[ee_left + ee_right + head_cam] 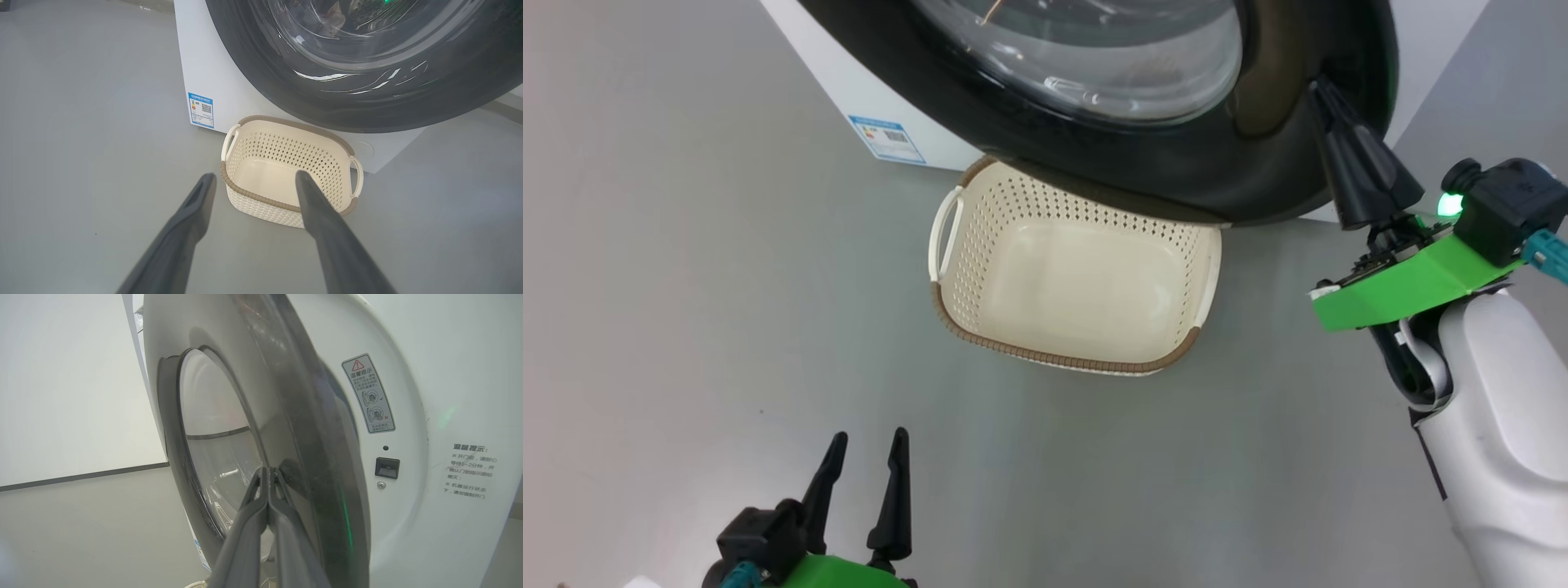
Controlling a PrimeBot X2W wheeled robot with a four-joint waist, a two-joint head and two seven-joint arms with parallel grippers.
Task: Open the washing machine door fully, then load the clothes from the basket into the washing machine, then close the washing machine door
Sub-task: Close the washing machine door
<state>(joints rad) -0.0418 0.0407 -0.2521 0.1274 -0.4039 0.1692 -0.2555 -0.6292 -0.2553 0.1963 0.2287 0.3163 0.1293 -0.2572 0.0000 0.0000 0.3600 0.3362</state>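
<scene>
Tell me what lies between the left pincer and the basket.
Only bare grey floor. The head view shows the open left pincer short of the empty basket, with nothing lying between.

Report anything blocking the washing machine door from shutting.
Nothing visible does: the gap between the washing machine door and the washing machine front, by the latch slot, looks clear. The shut right claw is at the door's outer face.

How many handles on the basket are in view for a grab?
2. The left handle loops off the left end of the basket, and the right handle off its right end, as the left wrist view shows them. None seem hidden.
</scene>
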